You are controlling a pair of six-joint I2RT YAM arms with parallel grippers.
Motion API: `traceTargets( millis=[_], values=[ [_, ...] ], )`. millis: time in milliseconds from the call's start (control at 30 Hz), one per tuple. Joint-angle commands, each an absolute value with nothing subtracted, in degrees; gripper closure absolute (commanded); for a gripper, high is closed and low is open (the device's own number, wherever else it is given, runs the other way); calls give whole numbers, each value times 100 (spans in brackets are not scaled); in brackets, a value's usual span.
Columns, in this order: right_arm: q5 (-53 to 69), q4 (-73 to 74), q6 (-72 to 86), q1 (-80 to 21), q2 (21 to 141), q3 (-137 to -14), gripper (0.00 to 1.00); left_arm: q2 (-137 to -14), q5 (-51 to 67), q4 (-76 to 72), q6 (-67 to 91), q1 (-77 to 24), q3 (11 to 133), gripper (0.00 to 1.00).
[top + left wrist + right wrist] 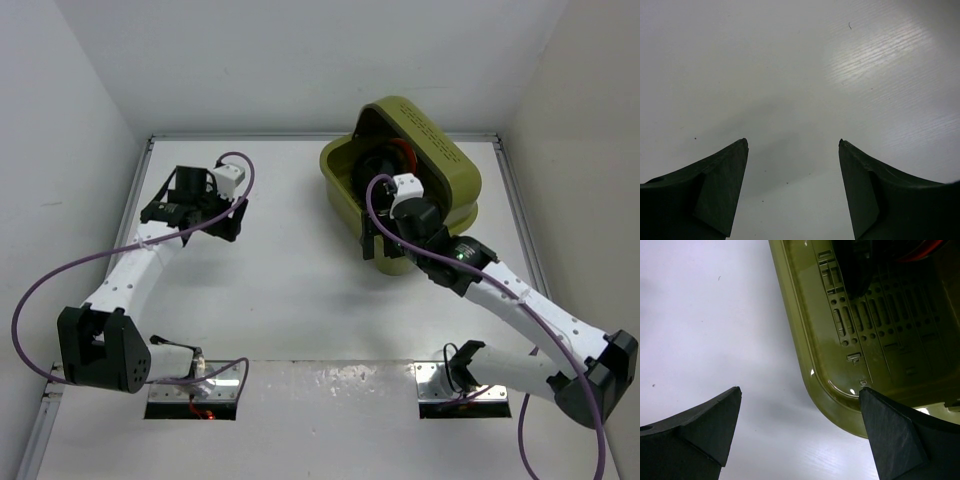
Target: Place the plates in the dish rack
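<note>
The olive-green dish rack (pixel 340 185) stands at the back right with its holed lid (pixel 440 150) tipped open. Plates stand inside it: a black plate (pixel 381 163) and an orange plate's rim (pixel 405 151) show, the others are hidden. In the right wrist view the rack's rim (pixel 807 345), slatted floor (pixel 880 330), black plate (pixel 856 267) and orange plate's edge (pixel 920 252) show. My right gripper (pixel 371 241) (pixel 800 390) is open and empty over the rack's near left corner. My left gripper (pixel 193 212) (pixel 793 142) is open and empty above the bare table at the left.
White walls close in the table on the left, back and right. A raised metal edge runs round the tabletop (pixel 280 280). The arm bases (pixel 195 385) sit at the near edge, with purple cables looping beside each arm.
</note>
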State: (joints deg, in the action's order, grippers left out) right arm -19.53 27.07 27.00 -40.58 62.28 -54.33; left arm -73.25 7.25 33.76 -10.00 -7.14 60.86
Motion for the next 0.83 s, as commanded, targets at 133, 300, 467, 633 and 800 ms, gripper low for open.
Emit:
traceTargets(
  millis=[133,300,467,633,800],
  values=[
    [-2153,2540,2839,-4052,6091,-5388,0,-7216,870,3217,-923,-694,6073,23],
    [-2162,2487,2795,-4060,6021,-5291,0,-7216,923,3217,-870,-642,6021,23],
    [-2188,2531,2812,-4043,6003,-5265,0,-7216,976,3217,-870,-642,5968,23],
    [-2224,2531,2891,-4052,5959,-5212,0,-7216,976,3217,-870,-642,5968,23],
    [-2241,2514,2875,-4043,5994,-5168,0,-7216,976,3217,-870,-642,5968,23]
  ],
)
